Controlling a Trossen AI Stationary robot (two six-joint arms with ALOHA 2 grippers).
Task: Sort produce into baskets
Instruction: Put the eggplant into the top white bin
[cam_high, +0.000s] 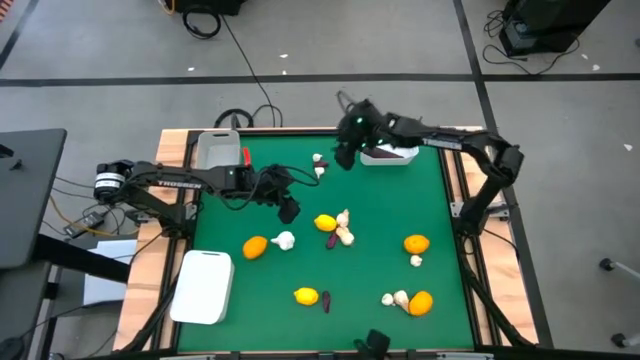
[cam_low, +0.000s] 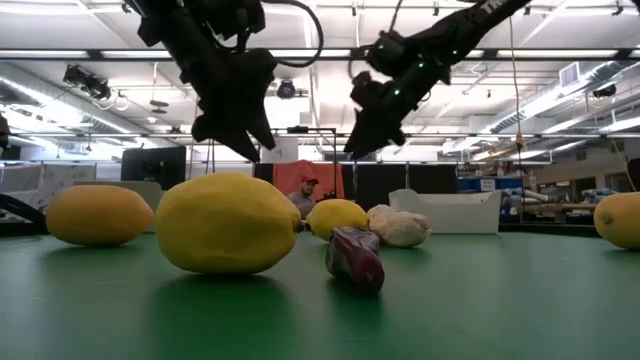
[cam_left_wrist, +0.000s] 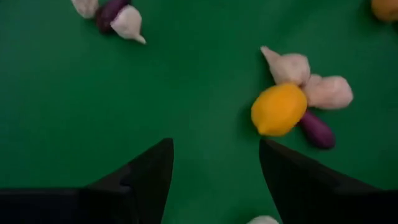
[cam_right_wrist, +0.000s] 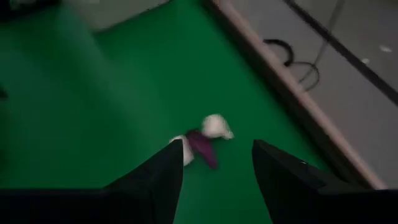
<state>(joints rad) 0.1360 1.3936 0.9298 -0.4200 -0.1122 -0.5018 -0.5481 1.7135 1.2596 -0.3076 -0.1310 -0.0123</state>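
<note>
Produce lies scattered on the green table (cam_high: 380, 200): a yellow lemon (cam_high: 326, 223) with garlic bulbs (cam_high: 344, 235) and a purple eggplant piece at the middle, oranges (cam_high: 255, 247) (cam_high: 416, 243) (cam_high: 421, 303), and a lemon (cam_high: 306, 295) near the front. A garlic-and-eggplant cluster (cam_right_wrist: 202, 142) lies at the far edge. My left gripper (cam_high: 288, 210) is open and empty above the table, left of the middle lemon (cam_left_wrist: 278, 109). My right gripper (cam_high: 344, 155) is open and empty above the far cluster. A grey basket (cam_high: 216, 150) and two white baskets (cam_high: 390, 155) (cam_high: 203, 287) stand at the edges.
The wooden table rim (cam_right_wrist: 292, 93) runs close beside the far cluster. In the low view a lemon (cam_low: 228, 222) and an eggplant piece (cam_low: 354, 256) lie near the camera. A person (cam_low: 308, 195) sits in the room beyond the table.
</note>
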